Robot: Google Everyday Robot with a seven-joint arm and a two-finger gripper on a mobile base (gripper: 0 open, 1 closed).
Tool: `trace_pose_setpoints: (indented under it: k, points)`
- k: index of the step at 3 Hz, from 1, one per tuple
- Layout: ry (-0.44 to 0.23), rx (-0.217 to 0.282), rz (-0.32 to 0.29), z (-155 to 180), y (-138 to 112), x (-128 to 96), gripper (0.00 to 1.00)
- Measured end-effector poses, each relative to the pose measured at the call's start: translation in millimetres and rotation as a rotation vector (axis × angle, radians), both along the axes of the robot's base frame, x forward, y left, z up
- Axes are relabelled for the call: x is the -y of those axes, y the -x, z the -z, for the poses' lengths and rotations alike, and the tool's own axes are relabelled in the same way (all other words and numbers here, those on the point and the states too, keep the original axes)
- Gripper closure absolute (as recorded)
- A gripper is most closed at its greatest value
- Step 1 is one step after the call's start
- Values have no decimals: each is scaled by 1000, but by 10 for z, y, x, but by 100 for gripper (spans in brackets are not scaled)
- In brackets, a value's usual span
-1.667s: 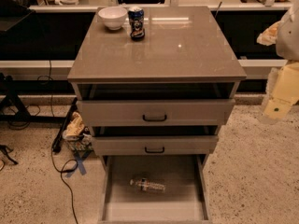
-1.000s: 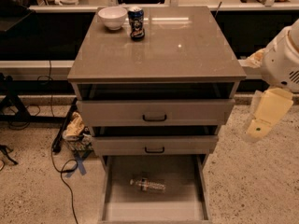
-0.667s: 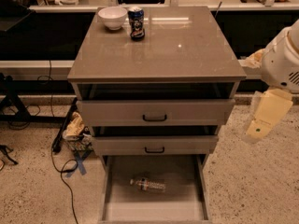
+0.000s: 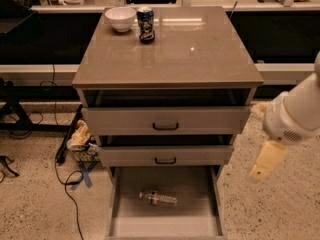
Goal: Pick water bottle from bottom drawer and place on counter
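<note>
The water bottle (image 4: pixel 158 198) lies on its side on the floor of the bottom drawer (image 4: pixel 125 223), which is pulled out toward me. The counter (image 4: pixel 190 54) tops the cabinet above it. My gripper (image 4: pixel 263 165) hangs from the white arm (image 4: pixel 295 115) to the right of the cabinet, level with the middle drawer. It is apart from the cabinet, well above and to the right of the bottle, and holds nothing that I can see.
A white bowl (image 4: pixel 120 18) and a dark blue can (image 4: pixel 146 24) stand at the counter's back left. The two upper drawers (image 4: pixel 165 120) are slightly open. A bag and cables (image 4: pixel 80 140) lie on the floor to the left. Dark benches stand behind.
My arm and gripper have moved down and a little left, from beside the counter's edge to the level of the middle drawer. The bottle has not moved.
</note>
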State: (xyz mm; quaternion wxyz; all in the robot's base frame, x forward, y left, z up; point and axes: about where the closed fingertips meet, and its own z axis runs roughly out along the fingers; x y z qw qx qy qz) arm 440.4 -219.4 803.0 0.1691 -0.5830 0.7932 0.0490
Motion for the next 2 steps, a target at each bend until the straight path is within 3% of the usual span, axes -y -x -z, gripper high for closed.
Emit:
trace_pose_setpoints:
  k: [1,2]
  points:
    - [-120,-41,35,1297,-167,-42,0]
    - [-119,-40,35,1291,-167,-42,0]
